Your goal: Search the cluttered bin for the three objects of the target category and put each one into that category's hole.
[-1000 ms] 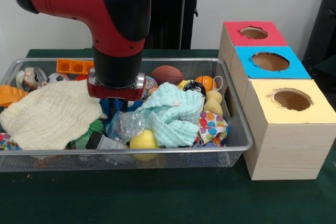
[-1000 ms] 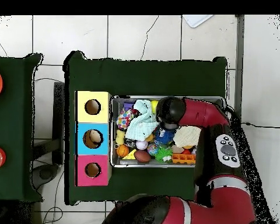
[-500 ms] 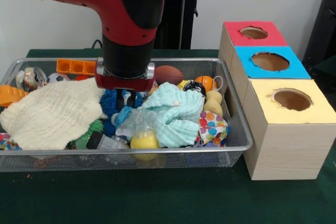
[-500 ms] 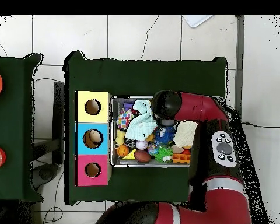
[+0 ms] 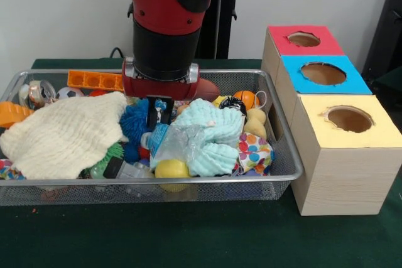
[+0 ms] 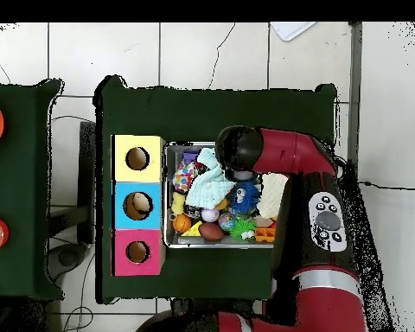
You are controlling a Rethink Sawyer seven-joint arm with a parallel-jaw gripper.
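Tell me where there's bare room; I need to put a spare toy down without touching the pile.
The green tabletop in front of the wire bin is bare, running on beside the yellow box. Inside the bin it is crowded: cloths and toys cover it, with the gripper hanging over the middle.

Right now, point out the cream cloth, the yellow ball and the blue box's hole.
cream cloth (image 5: pixel 63 133), front view, middle of its top.
yellow ball (image 5: pixel 171 169), front view, its front face.
blue box's hole (image 5: pixel 323 73), front view, inside the opening.

Arm (image 5: pixel 164 23) risen and shifted toward the boxes, clear plastic bag (image 5: pixel 178 143) lifted with it
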